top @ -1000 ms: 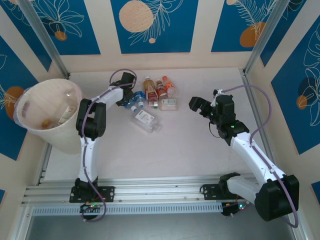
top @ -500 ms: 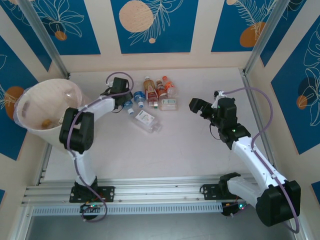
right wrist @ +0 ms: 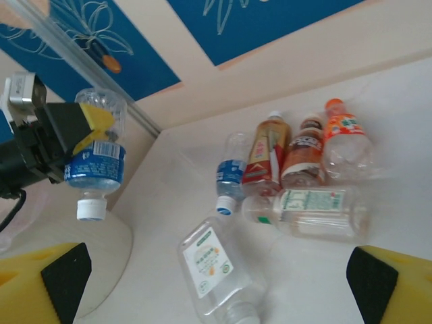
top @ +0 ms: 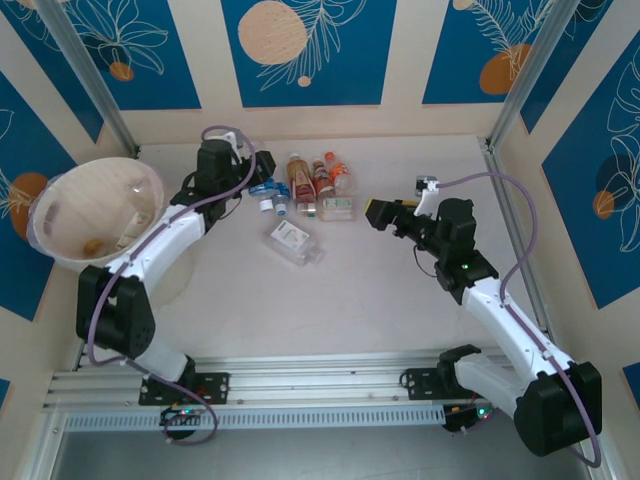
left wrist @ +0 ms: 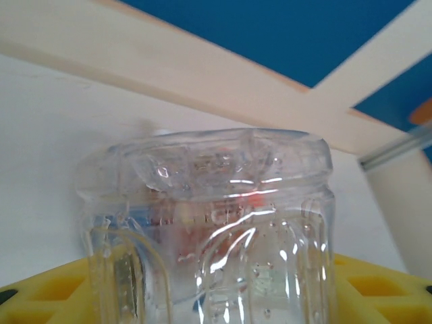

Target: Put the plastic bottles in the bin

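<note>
Nearest you on the left, the large round cream-beige bin [top: 90,205] stands open-mouthed, with a couple of bottles [top: 128,232] already lying inside. Out on the white table, the square clear bottle with a white label [right wrist: 209,266] lies on its side. Off to its right and a little farther back, your right gripper [top: 383,213] has crept slightly toward the pile, its jaws spread wide with nothing between them. Beyond that sits the cluster of five small bottles [right wrist: 304,152]: a blue-labelled one, an amber one with a red label, a brown-labelled one and an orange-capped one, with a green-and-white one lying across in front of them. The real change is at the far side. A second ago your left gripper [top: 258,170] was down among that cluster. Now the arm has swung its elbow out to the left and lifted, and the jaws are closed partway around the base of a clear plastic bottle with a blue label [right wrist: 94,162], which hangs cap-down, seemingly clear of the table. The pick looks done and the carry under way. The bottle is near the bin but not yet over its rim, and six more wait on the table.
</note>
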